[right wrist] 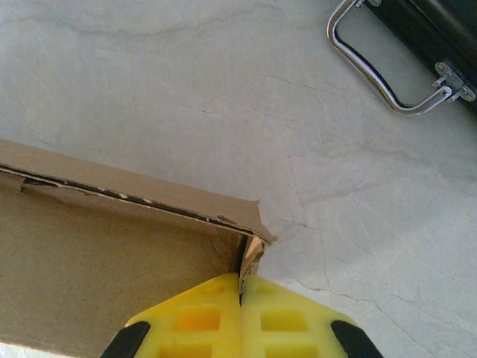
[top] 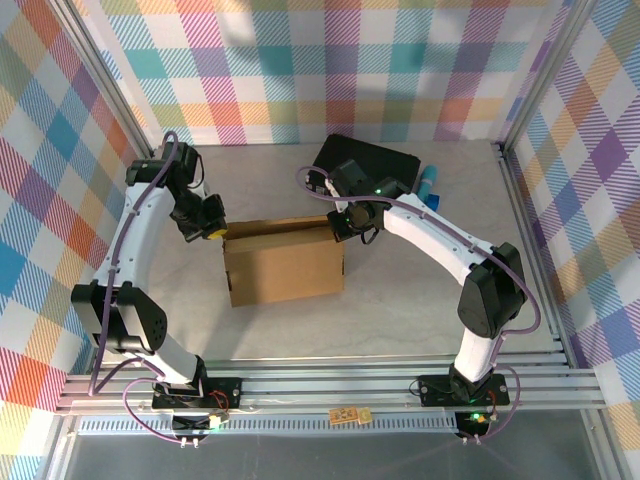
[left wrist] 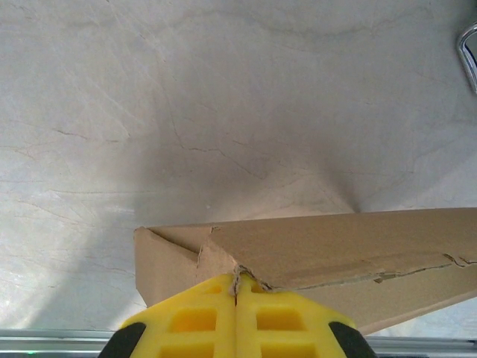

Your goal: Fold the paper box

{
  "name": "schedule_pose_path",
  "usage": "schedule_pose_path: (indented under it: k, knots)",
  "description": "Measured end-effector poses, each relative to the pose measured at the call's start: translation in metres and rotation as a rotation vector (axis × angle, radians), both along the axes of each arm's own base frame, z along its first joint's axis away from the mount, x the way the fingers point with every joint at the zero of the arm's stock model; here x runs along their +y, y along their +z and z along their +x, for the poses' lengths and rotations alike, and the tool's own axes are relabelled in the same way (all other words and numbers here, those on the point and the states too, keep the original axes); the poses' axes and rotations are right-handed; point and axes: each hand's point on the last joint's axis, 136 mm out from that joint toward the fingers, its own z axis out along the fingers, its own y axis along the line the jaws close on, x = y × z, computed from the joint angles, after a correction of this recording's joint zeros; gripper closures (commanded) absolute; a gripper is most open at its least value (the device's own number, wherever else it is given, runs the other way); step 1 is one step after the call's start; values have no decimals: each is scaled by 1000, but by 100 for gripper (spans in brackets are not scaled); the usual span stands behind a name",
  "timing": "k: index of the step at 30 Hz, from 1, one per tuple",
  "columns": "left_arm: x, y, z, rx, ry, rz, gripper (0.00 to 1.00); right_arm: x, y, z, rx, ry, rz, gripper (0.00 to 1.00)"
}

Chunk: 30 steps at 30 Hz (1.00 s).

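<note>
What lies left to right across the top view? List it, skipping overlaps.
left gripper → box → right gripper → blue object. Both sets of jaws are shut on the box's far corners.

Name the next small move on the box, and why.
Probably tip the far wall inward with both arms together: left fingers and right fingers are shut on the two far corners of the paper box, so one moving alone could twist it.

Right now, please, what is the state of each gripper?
Left gripper: closed, pinching a corner of the paper box.
Right gripper: closed, pinching another corner of it.
</note>
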Motion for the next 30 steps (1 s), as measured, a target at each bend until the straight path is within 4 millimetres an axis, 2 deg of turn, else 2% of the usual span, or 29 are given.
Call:
schedule_pose_path:
  k: [21, 30]
  knots:
    - [-8, -2, -1, 30, -1, -47, 100, -6, -1, 2, -3, -22, -18, 100]
    - [-8, -18, -14, -77, 27, -69, 100, -7, -6, 3, -4, -34, -19, 100]
